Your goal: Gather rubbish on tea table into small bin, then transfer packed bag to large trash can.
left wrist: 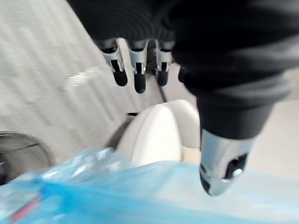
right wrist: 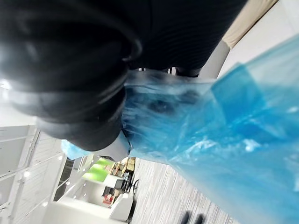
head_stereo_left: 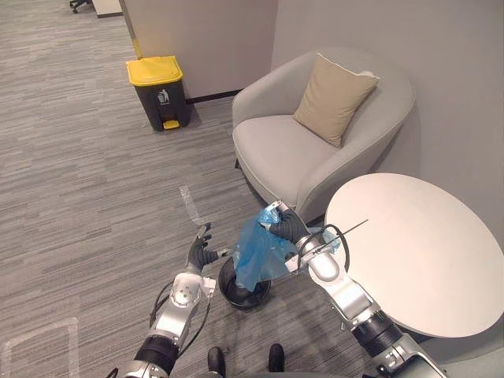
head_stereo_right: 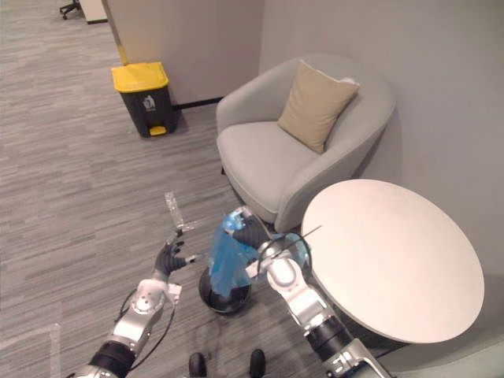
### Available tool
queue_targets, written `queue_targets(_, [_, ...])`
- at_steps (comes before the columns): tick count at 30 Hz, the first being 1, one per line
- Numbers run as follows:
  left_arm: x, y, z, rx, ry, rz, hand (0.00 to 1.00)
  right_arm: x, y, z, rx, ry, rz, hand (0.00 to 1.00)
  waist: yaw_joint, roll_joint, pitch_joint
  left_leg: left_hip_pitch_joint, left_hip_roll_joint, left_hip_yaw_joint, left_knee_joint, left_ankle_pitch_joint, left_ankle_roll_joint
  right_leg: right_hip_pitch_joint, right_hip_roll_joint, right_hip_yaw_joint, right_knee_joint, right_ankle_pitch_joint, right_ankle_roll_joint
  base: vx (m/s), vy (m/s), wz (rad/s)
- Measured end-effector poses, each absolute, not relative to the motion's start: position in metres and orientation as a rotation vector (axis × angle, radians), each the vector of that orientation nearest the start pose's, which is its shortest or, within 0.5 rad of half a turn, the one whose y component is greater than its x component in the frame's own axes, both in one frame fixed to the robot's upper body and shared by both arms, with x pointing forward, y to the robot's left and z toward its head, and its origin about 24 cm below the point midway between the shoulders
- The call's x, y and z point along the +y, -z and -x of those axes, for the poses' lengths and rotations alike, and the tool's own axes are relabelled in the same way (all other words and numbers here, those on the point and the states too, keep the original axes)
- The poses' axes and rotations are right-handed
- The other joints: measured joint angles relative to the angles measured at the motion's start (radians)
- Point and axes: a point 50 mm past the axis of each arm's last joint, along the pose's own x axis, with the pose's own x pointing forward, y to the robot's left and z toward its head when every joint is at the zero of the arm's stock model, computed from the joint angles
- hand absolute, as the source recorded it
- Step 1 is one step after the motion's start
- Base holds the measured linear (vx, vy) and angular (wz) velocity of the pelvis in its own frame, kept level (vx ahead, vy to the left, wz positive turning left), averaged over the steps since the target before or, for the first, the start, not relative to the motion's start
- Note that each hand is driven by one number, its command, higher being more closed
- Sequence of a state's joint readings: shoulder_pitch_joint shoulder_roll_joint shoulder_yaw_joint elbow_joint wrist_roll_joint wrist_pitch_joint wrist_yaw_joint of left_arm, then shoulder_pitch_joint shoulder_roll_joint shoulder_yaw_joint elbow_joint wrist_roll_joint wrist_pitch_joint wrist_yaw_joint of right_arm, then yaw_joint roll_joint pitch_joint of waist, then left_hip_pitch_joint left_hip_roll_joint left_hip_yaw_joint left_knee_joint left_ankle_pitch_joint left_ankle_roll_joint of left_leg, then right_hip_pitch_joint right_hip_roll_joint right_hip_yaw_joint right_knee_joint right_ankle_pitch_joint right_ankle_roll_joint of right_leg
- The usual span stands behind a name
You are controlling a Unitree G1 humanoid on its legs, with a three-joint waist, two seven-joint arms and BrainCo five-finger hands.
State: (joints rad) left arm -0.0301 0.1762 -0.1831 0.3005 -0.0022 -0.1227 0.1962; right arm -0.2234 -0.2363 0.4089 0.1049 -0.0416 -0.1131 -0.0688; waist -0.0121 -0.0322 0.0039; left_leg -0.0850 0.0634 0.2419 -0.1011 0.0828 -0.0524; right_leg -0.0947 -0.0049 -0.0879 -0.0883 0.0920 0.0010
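The bag [head_stereo_left: 256, 256] is gripped at its top by the curled fingers of the right hand [head_stereo_left: 285, 226] at lower centre, over the small bin [head_stereo_left: 244, 293]. The left hand [head_stereo_left: 201, 252] is held open, empty, beside it. A white pictogram is seen on the yellow-lidded can [head_stereo_left: 160, 93], upper left.

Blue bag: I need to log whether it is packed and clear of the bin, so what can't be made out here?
Contents of the blue bag, gripped at its top by the right hand: crumpled plastic hides them in the eye views; blurred in the right wrist view.
Inside of the small bin: the bag hangs over its mouth.
Whether the bag's bottom is clear of the bin: hidden at that overlap.
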Motion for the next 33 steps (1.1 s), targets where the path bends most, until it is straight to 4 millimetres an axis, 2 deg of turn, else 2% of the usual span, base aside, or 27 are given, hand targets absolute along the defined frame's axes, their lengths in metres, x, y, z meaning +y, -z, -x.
queue_targets(3, [0.161,0.007,-0.234,0.128,-0.039,-0.19,0.0,-0.107,-0.062,-0.276,-0.164,-0.296,0.311,1.0,0.013,0.002,-0.001,0.013,-0.001,-0.011,0.0,-0.001,0.0,0.012,-0.002,-0.01,-0.001,-0.006,0.006,0.0,0.022,0.11])
queue_targets(13, [0.159,0.001,-0.239,0.103,0.038,-0.226,0.0,-0.1,-0.066,-0.275,-0.176,-0.339,0.291,1.0,0.012,0.004,-0.003,0.016,-0.004,-0.018,-0.001,-0.009,-0.012,0.017,-0.006,-0.012,-0.006,-0.012,0.014,-0.01,0.009,0.02])
queue_targets(19, [0.145,-0.013,-0.255,0.032,0.127,-0.266,0.0,-0.083,-0.078,-0.277,-0.225,-0.43,0.274,1.0,0.011,0.004,-0.003,0.015,-0.004,-0.006,-0.001,-0.005,-0.006,0.008,-0.005,0.0,-0.007,-0.003,0.005,0.03,0.012,-0.07])
queue_targets(24, [0.136,-0.01,-0.261,0.044,0.204,-0.308,0.0,-0.068,-0.095,-0.278,-0.287,-0.519,0.258,1.0,0.003,0.004,-0.003,0.015,-0.004,-0.002,-0.001,-0.005,-0.005,0.007,-0.004,0.008,-0.006,-0.003,0.005,0.04,0.014,-0.04])
queue_targets(33, [0.13,-0.005,-0.264,0.06,0.244,-0.335,0.0,-0.051,-0.109,-0.273,-0.336,-0.621,0.205,1.0,0.001,0.004,-0.003,0.015,-0.003,0.006,-0.001,-0.005,-0.005,0.001,-0.003,0.018,-0.007,-0.002,0.004,0.0,0.006,-0.02])
